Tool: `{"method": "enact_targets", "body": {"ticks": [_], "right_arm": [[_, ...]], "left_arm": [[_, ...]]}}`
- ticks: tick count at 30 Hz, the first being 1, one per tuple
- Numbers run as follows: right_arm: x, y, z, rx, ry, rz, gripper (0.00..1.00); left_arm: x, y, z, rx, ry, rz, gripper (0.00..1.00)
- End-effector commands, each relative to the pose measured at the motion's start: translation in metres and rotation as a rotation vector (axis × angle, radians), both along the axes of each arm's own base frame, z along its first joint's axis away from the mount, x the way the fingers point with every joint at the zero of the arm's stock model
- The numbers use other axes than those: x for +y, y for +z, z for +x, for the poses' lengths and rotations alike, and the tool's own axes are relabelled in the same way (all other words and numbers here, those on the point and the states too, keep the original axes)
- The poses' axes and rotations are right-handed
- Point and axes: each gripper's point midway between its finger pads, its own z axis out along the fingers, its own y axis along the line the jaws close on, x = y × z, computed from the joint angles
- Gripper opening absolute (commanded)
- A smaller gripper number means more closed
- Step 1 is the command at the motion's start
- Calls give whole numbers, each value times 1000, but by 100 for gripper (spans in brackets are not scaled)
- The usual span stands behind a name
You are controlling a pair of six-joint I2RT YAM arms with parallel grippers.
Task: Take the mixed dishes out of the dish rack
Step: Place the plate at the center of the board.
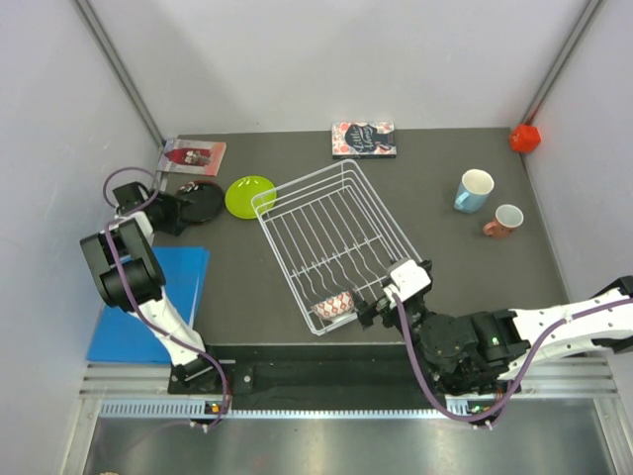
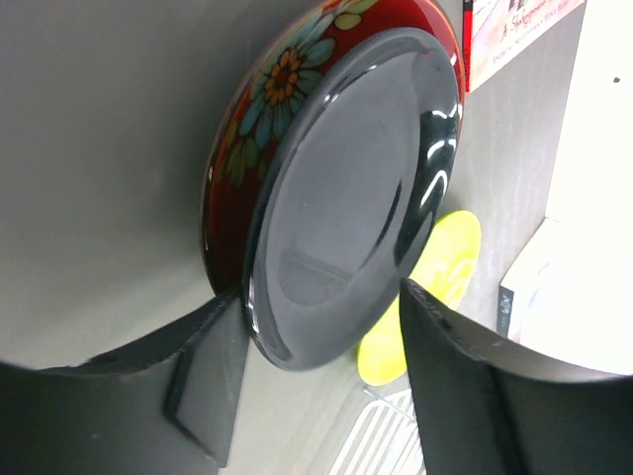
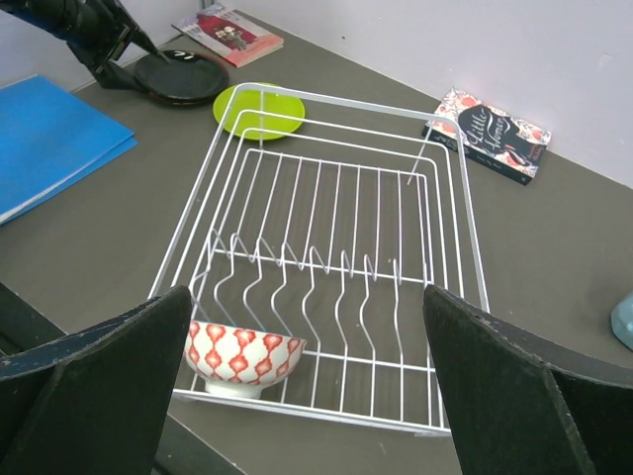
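The white wire dish rack point(image 1: 336, 237) stands mid-table and holds only the small patterned bowl point(image 1: 334, 305) in its near corner. My right gripper point(image 1: 371, 309) is open just outside that near edge. In the right wrist view the bowl point(image 3: 242, 356) sits by the left finger, and the gripper point(image 3: 307, 396) is empty. My left gripper point(image 1: 170, 212) is open at the far left. Its jaws stand on either side of the rim of the black plate point(image 2: 346, 188), which lies on the red floral plate point(image 2: 267, 109). The lime-green plate point(image 1: 250, 195) lies beside them. The light-blue mug point(image 1: 474, 190) and the salmon-pink mug point(image 1: 505, 220) stand at the right.
Two books lie at the back, one point(image 1: 364, 140) behind the rack and one point(image 1: 193, 156) at the far left. A red cube point(image 1: 524, 139) sits in the far right corner. A blue folder point(image 1: 148, 302) lies at the near left by the left arm.
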Motion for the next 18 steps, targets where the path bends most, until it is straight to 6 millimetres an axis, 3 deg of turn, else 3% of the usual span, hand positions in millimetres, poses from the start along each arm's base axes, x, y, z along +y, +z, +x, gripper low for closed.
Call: {"method": "enact_targets", "body": {"ticks": [1, 13, 16, 18], "right_arm": [[2, 1, 1, 17, 2, 35, 100], [12, 0, -3, 18, 31, 30, 100], [12, 1, -3, 19, 32, 36, 100], [13, 2, -4, 24, 38, 46, 100]], "left_arm": [[1, 32, -4, -11, 12, 18, 68], [-25, 65, -37, 36, 20, -40, 82], [-36, 78, -44, 21, 14, -34, 83], [-51, 97, -46, -23, -8, -5, 83]]}}
